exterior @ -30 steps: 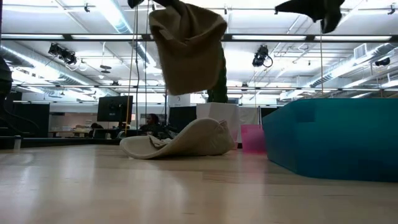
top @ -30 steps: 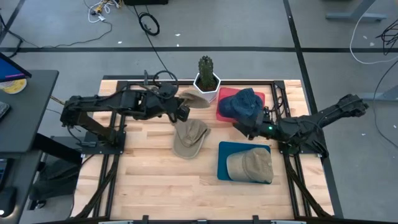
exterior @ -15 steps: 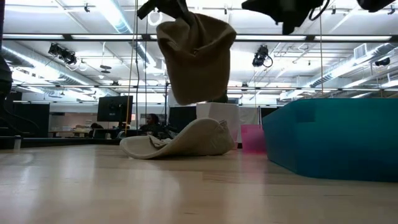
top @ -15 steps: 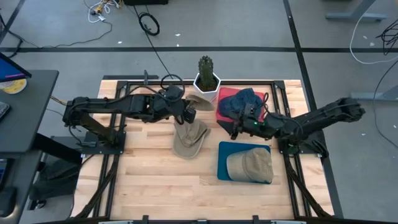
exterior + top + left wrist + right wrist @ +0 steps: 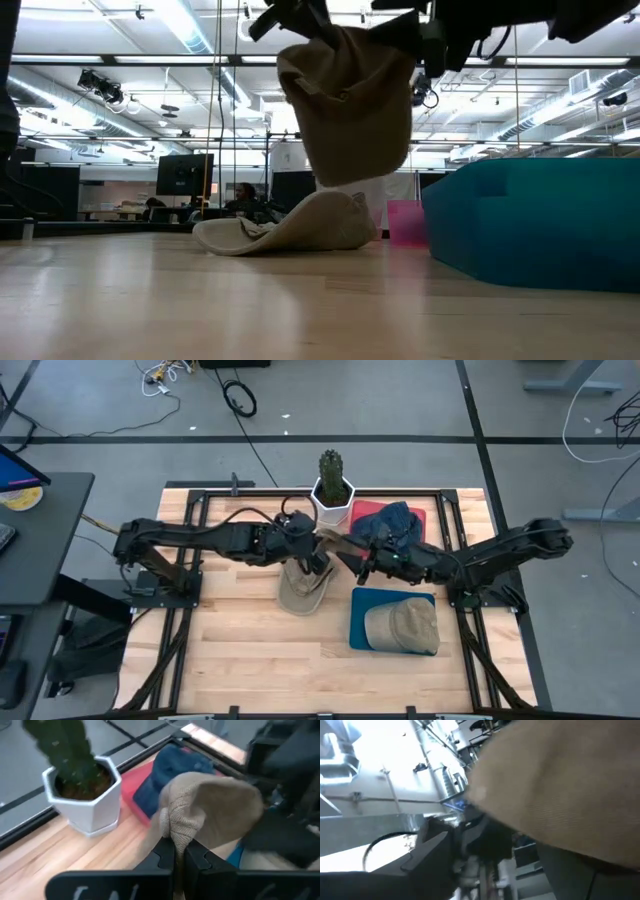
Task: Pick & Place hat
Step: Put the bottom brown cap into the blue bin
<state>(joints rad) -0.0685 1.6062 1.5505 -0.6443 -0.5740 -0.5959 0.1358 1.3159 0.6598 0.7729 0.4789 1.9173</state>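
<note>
A tan knit hat (image 5: 350,110) hangs in the air over the middle of the table, with my left gripper (image 5: 175,857) shut on it. My right gripper (image 5: 352,560) stands open just to the right of that hat, whose cloth (image 5: 560,785) covers the upper right of its wrist view. A second tan hat (image 5: 300,588) lies flat on the wood below. A third tan hat (image 5: 405,625) rests on a teal box (image 5: 365,610). On a red box (image 5: 360,510) lies a blue hat (image 5: 392,525). My left gripper pinches a bunched fold of the tan hat (image 5: 177,832) between its two fingers. The fingers come from the table's left, slanting down. The hat hangs below and beyond them, lifted clear of the table and of the hat lying there. My right gripper is close against the hanging hat's right side; I cannot tell whether it touches.
A white pot with a cactus (image 5: 332,490) stands at the far middle, close behind both grippers. The teal box (image 5: 540,220) and red box take up the table's right part. Bare wood lies at the near left.
My left gripper has carried the hanging hat toward the table's right edge and somewhat down, the hat staying clear of the table. My right gripper has come toward the table's left, up to the hat, rolling as it went.
</note>
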